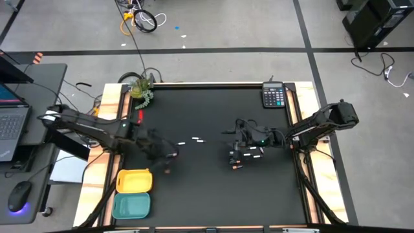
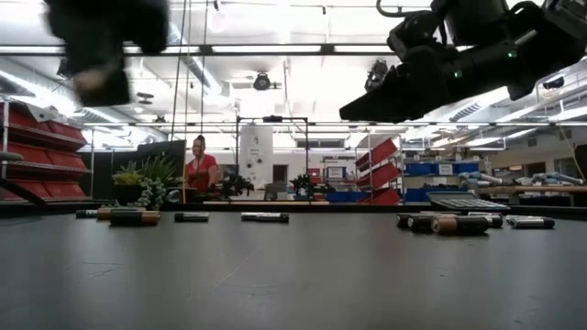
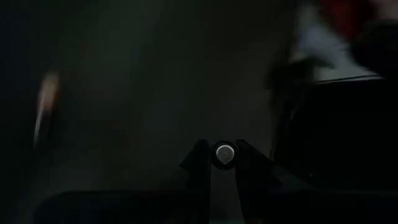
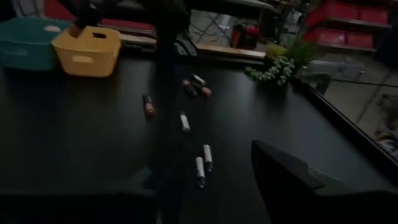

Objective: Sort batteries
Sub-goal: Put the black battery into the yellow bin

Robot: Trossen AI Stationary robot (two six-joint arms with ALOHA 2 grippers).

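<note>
- Your left gripper (image 3: 222, 163) is clamped on a slim silvery-ended cylindrical battery (image 3: 224, 152), seen end-on between its two dark fingers in the left wrist view.
- In the high view that gripper (image 1: 169, 155) sits left of centre, above the black table (image 1: 207, 194).
- Your right gripper (image 1: 234, 155) hangs right of centre with its fingers parted, holding nothing you can see.
- Small white and dark batteries (image 1: 249, 153) cluster right under it; three white ones (image 1: 189, 141) lie at mid-frame.
- A yellow plastic bin (image 1: 134, 181) and a teal plastic bin (image 1: 131, 206) sit lower left; a dark calculator (image 1: 273, 96) upper right.
</note>
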